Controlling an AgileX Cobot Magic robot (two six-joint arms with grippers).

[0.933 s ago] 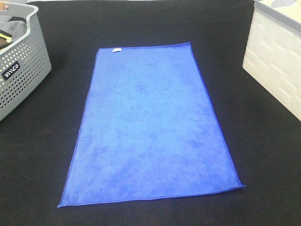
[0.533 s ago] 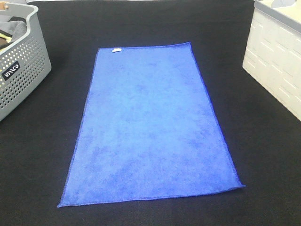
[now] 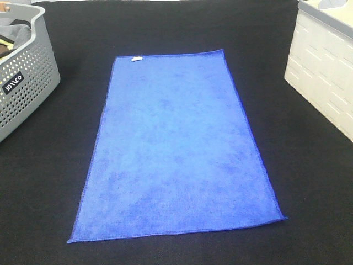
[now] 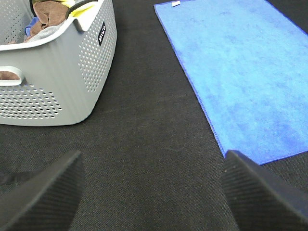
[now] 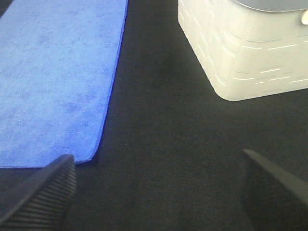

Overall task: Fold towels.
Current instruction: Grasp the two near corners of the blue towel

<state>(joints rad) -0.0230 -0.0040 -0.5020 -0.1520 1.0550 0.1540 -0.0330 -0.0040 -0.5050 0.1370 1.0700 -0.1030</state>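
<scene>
The blue towel point(image 3: 176, 149) lies flat, unfolded. The left fingers point(image 4: 43, 197) and right fingers point(image 5: 38, 197) are open (holding nothing); next, grab its near corners.

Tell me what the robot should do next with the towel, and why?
Probably bring the left fingers and right fingers down onto the near corners of the blue towel: it lies flat, unfolded, and both stand open and empty short of it.
</scene>
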